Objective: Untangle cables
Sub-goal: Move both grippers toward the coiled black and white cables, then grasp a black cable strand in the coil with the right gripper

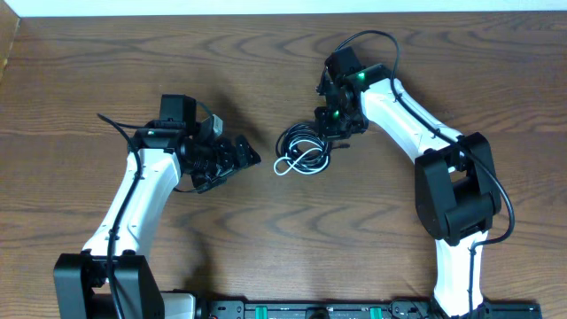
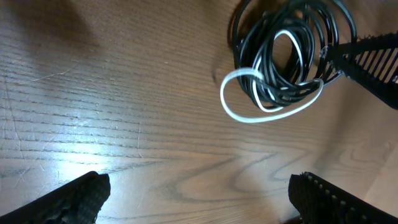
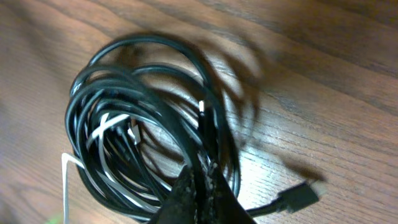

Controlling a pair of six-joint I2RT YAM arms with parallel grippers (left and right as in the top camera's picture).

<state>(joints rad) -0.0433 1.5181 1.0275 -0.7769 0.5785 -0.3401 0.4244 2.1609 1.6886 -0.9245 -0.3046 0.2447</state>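
The cables (image 1: pixel 301 152) lie as one tangled bundle on the table (image 1: pixel 89 89): several loops of thin black cord, with a white cord (image 2: pixel 249 115) threaded through and poking out on the bundle's side toward the left arm. A black plug end (image 3: pixel 300 198) lies loose just outside the bundle.

At the bundle's rim, close by that plug end, the right pincer (image 3: pixel 199 190) is down with fingers clenched together on black strands where the loops bunch. How many strands it catches, cannot tell.

Near the bundle but apart from it, the left pincer (image 2: pixel 199 190) is released, jaws wide, grasping nothing, and faces the white loop.

Step in hand, by my reading: a first hold on the tangle. Nothing is separated yet; every loop sits in the one heap.

Next move calls for the right arm to anchor or lift its strands a little so the loops loosen. The left pincer should come in at the white loop, the easiest to tell apart, close on it alone and draw it away from the bundle. Slow pull: the white cord passes through black loops and may drag the whole heap
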